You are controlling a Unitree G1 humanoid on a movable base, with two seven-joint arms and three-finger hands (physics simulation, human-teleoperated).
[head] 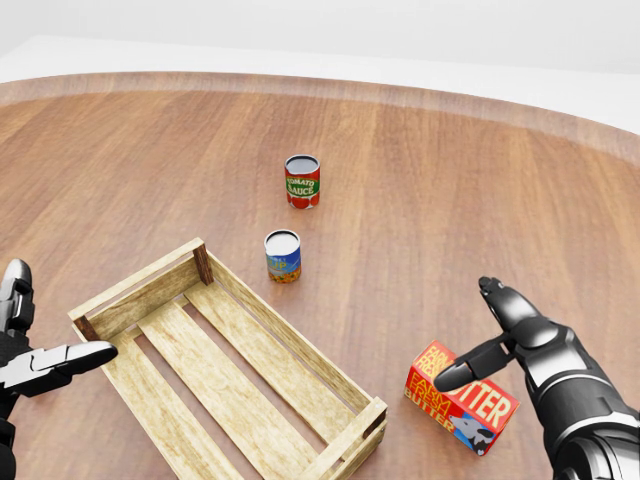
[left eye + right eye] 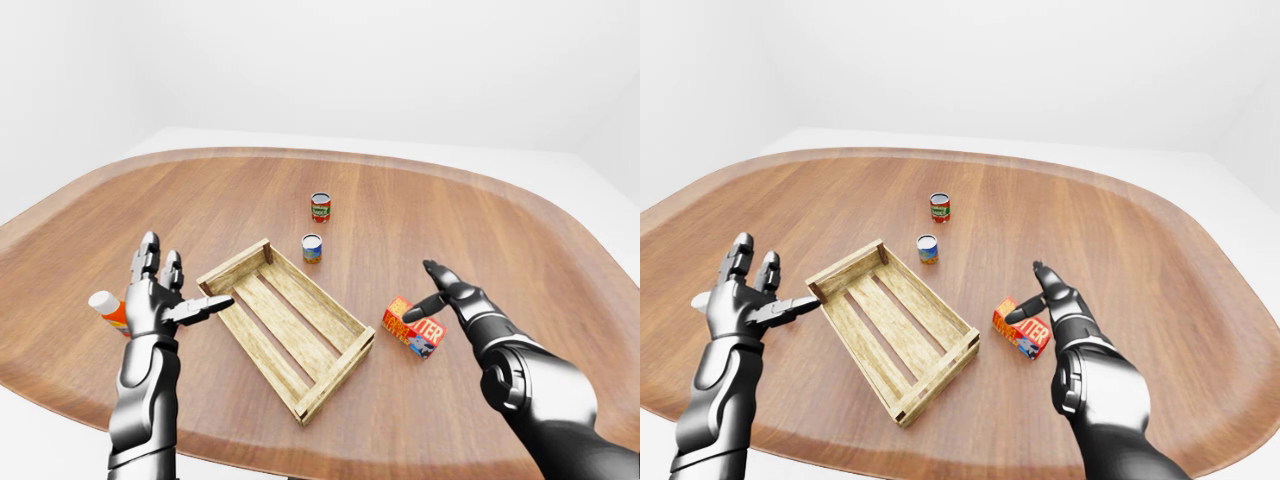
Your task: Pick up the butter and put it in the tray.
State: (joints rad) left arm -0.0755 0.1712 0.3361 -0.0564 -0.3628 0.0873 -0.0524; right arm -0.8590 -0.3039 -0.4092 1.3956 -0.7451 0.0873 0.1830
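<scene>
Your right hand (image 1: pixel 490 345) hovered open-fingered just over the red-and-orange butter box (image 1: pixel 461 398), ungrasped; next you needed to close, lift, and move left to the slatted wooden tray (image 1: pixel 150 290).

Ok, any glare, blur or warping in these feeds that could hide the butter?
Head view: sharp, even light, no glare; butter label readable beside the right hand. Eye views: wide-angle bowing curves the table edge; shadows soft and faint; butter small but clear, right of the tray.
</scene>
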